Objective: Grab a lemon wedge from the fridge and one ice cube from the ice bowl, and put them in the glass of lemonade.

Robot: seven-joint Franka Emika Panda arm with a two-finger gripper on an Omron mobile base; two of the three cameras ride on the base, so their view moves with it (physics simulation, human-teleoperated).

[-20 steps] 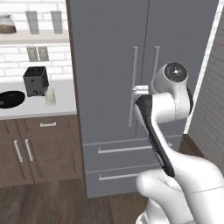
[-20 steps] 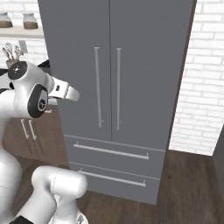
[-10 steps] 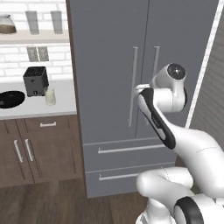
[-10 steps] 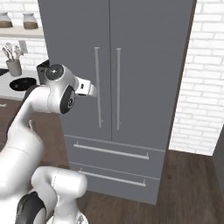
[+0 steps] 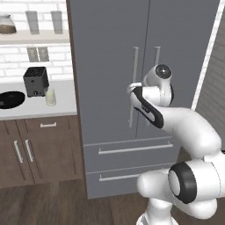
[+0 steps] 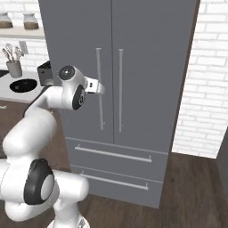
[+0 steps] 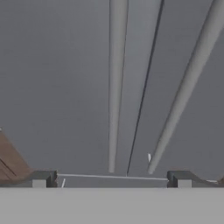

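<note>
The tall dark grey fridge (image 5: 110,57) stands with both doors shut, so the lemon wedge is hidden. My gripper (image 5: 131,88) is open at mid height, just in front of the left door's silver bar handle (image 6: 99,89). In the hand view the gripper (image 7: 111,179) has its fingertips wide apart with nothing between them, and both handles (image 7: 114,87) run upward ahead. On the counter to the left sit the black ice bowl (image 5: 11,99) and the glass of lemonade (image 5: 51,97). The ice cube is too small to make out.
A dark toaster (image 5: 36,81) stands behind the bowl on the pale counter (image 5: 39,110), over brown cabinets (image 5: 39,149). Shelves above hold tall glasses (image 5: 33,21). Two fridge drawers (image 5: 132,151) lie below the doors. A white brick wall (image 6: 209,80) flanks the fridge's right.
The arm has reached forward and its hand has moved closer to the left door handle. The gripper has stayed open. The fridge doors have stayed shut.
</note>
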